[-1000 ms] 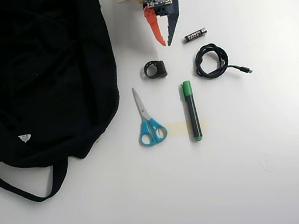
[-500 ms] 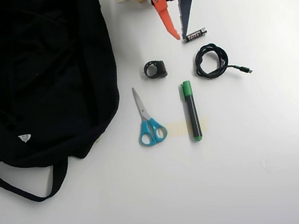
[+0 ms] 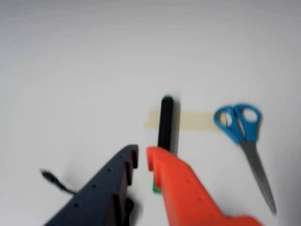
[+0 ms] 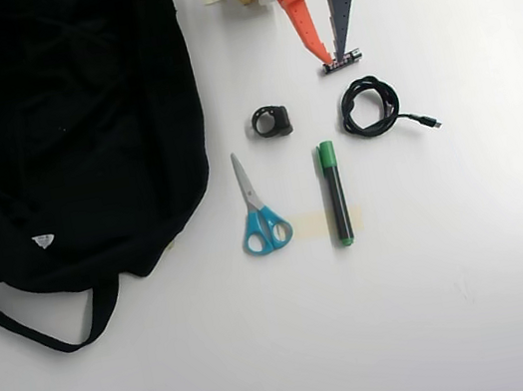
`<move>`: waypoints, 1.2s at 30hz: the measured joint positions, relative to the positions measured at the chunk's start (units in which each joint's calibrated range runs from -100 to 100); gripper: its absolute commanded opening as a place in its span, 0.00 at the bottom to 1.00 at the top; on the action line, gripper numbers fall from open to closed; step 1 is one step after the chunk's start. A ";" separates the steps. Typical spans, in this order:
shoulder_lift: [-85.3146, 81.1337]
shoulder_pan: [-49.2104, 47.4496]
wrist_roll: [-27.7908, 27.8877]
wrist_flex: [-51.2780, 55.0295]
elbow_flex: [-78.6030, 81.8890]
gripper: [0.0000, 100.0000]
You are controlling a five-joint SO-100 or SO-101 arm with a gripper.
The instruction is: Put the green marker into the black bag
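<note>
Still on step 1 — going for the green marker (image 4: 335, 193). My gripper (image 4: 336, 55) is open just a bit w/ nothing in it. Marker lies flat ahead of my tips, well apart; black bag (image 4: 57, 130) off to the side. Next: reach out, open wider, come down over it.

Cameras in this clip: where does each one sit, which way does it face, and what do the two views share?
Wrist view: rides on the arm behind the hand, looking forward along its dark and orange fingers at the green marker and scissors.
Overhead view: fixed above, looking straight down on the white table, black bag and small items; the hand enters from the top edge.
Shared: hand, marker, scissors, tape strip under the marker.
</note>
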 measured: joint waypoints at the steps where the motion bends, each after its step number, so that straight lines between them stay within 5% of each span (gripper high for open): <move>1: 1.83 0.00 0.00 -0.60 -1.42 0.02; 26: 51.89 5.73 0.10 -8.59 -55.11 0.02; 36: 56.87 5.66 0.10 -25.16 -52.59 0.02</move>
